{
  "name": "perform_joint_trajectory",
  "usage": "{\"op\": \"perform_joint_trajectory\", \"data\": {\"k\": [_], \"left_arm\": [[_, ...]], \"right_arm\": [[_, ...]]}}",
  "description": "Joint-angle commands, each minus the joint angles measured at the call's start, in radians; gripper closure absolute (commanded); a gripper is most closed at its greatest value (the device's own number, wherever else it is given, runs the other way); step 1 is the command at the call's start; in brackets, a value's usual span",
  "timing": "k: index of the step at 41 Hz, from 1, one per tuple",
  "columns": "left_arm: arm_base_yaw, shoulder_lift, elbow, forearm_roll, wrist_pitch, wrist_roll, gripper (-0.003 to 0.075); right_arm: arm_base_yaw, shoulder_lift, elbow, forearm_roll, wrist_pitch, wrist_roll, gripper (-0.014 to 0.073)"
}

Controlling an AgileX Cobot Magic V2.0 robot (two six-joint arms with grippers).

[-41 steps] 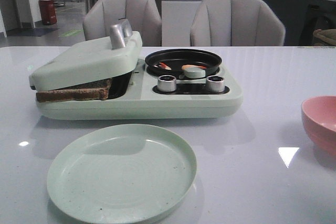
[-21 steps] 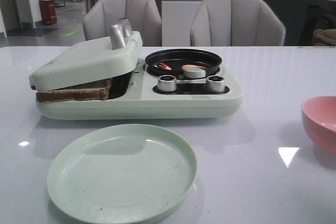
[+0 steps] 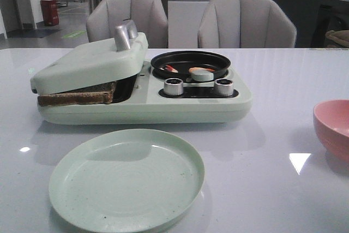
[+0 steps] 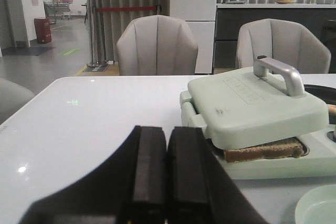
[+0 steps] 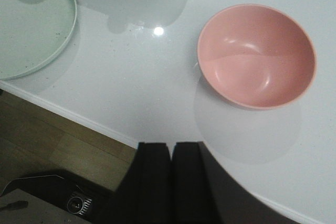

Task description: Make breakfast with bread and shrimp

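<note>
The bread [image 3: 76, 95] lies in the pale green breakfast maker [image 3: 142, 107], under its lowered lid [image 3: 90, 61]; only the brown crust edge shows. It also shows in the left wrist view [image 4: 265, 149]. The shrimp [image 3: 172, 69] lie in the maker's black round pan [image 3: 190, 60] at the right. My left gripper [image 4: 166, 132] is shut and empty, above the table to the left of the maker. My right gripper [image 5: 171, 148] is shut and empty, over the table's front edge near the pink bowl [image 5: 256, 55]. Neither gripper shows in the front view.
A pale green plate [image 3: 126, 177] lies in front of the maker, also in the right wrist view [image 5: 29, 24]. The pink bowl [image 3: 334, 126] stands at the right edge. Two knobs [image 3: 173, 86] sit on the maker's front. Two grey chairs [image 3: 126, 17] stand behind the table.
</note>
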Motion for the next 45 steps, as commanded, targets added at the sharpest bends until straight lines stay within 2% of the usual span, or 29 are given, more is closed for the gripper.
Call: {"op": "perform_joint_trajectory", "data": {"k": [1,11,15,23,30,36,45], "left_arm": [[0.002,-0.018,0.03,0.001,-0.094,-0.016,0.0621],[0.002,-0.018,0.03,0.001,-0.094,-0.016,0.0621],[0.002,-0.018,0.03,0.001,-0.094,-0.016,0.0621],[0.002,-0.018,0.03,0.001,-0.094,-0.016,0.0621],[0.002,-0.018,0.03,0.001,-0.094,-0.016,0.0621],[0.002,-0.018,0.03,0.001,-0.094,-0.016,0.0621],[0.002,-0.018,0.03,0.001,-0.094,-0.016,0.0621]], "right_arm": [[0.001,0.002,-0.028,-0.001,-0.056,0.0,0.0587],[0.001,-0.015,-0.027,-0.001,-0.057,0.0,0.0587],[-0.044,-0.073,-0.02,-0.009,-0.08,-0.001,0.0587],[-0.209,-0.292,0.136,-0.01,-0.373,-0.001,0.0587],[-0.29,-0.486,0.345,-0.01,-0.645,-0.001,0.0587],[-0.322,-0.567,0.482,-0.01,-0.764,-0.001,0.0587],[-0.322,-0.58,0.592,-0.01,-0.868,-0.001,0.0587]]}}
